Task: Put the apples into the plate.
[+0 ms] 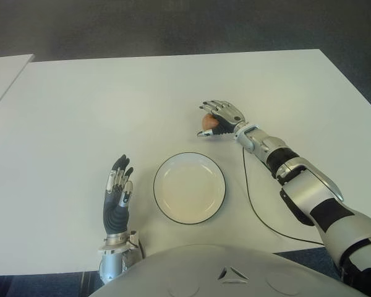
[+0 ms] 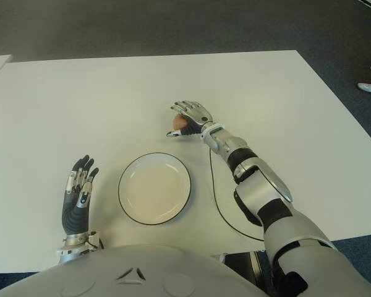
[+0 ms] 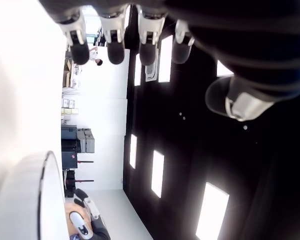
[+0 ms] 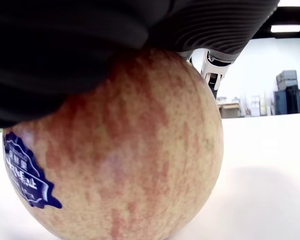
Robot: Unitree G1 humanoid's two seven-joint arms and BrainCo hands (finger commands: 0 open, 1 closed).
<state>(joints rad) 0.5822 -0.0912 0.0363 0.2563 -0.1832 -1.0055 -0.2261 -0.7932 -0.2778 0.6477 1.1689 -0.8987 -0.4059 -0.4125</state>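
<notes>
One apple (image 1: 208, 122) visible, on the worktop (image 1: 80, 111) just beyond the empty plate (image 1: 189, 187), to its right. Right hand (image 1: 221, 117) curled over it, palm on top. Seat fingers underneath before lifting, then carry near-left. One plate. Left hand (image 1: 117, 195) spread, empty, left of plate.

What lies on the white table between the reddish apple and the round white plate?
Nothing: in the left eye view, bare white table separates the reddish apple, under the right hand, from the round white plate.
</notes>
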